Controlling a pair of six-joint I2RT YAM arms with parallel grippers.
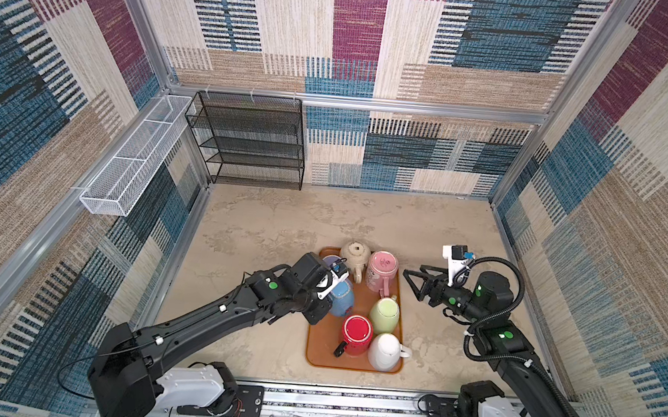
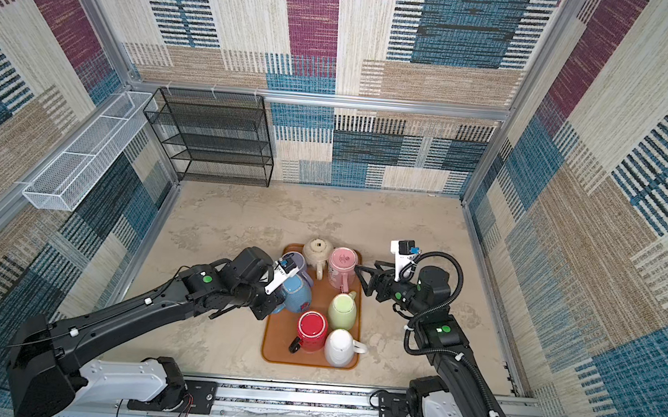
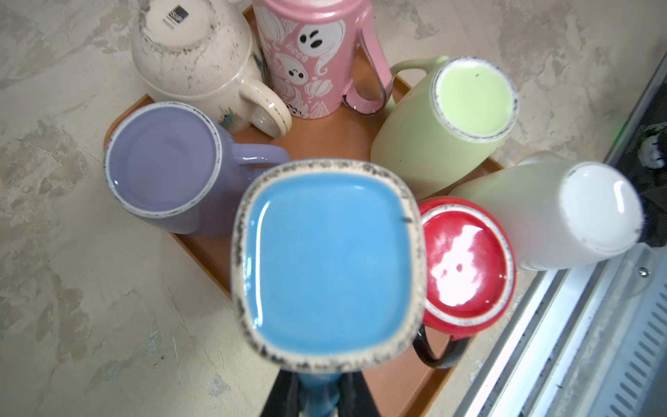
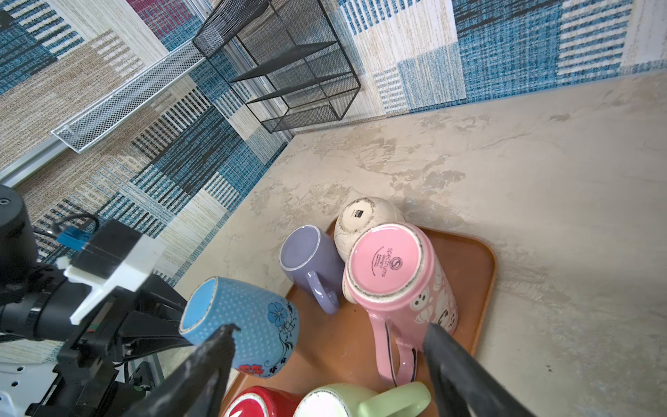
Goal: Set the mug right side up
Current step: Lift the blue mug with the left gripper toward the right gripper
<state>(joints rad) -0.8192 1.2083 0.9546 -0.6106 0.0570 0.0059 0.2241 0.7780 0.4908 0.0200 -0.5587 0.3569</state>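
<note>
Closest to the lens, the blue mug (image 3: pixel 328 263) fills the left wrist view, its squarish glazed base w/ a speckled unglazed ring facing straight at the camera. Its handle runs btwn the left fingers (image 3: pixel 283 397), which are clamped together on it. The right wrist view shows the same mug, dotted w/ a flower print, tipped well over: base up and toward the left arm, mouth lower and toward the middle of the tray (image 3: pixel 325 139). It hangs over the tray's left part, btwn the purple mug (image 3: pixel 162 159) and the red mug (image 3: pixel 465 260). It looks lifted clear, but contact w/ the tray can't be told for sure. All other mugs stand upside down on the orange-brown tray, bases up: purple at the far left corner, cream mug (image 3: pixel 187 47) and pink mug (image 3: pixel 314 65) w/ ghost print along the far edge, green mug (image 3: pixel 469 97) on the right side, red and white mug (image 3: pixel 577 213) at the near end. Over at the tray's far right corner the right fingers (image 4: pixel 454 364) are spread wide apart, holding nothing, hovering just beside the pink mug; both top views show a small gap btwn tips and mug. Under the tray is the mottled beige counter (image 1: pixel 272 220). At the back left a black mesh shelf (image 1: pixel 246 142) stands against the wall and a white mesh basket (image 1: pixel 132 165) hangs on the left wall, both well apart from the tray.
</note>
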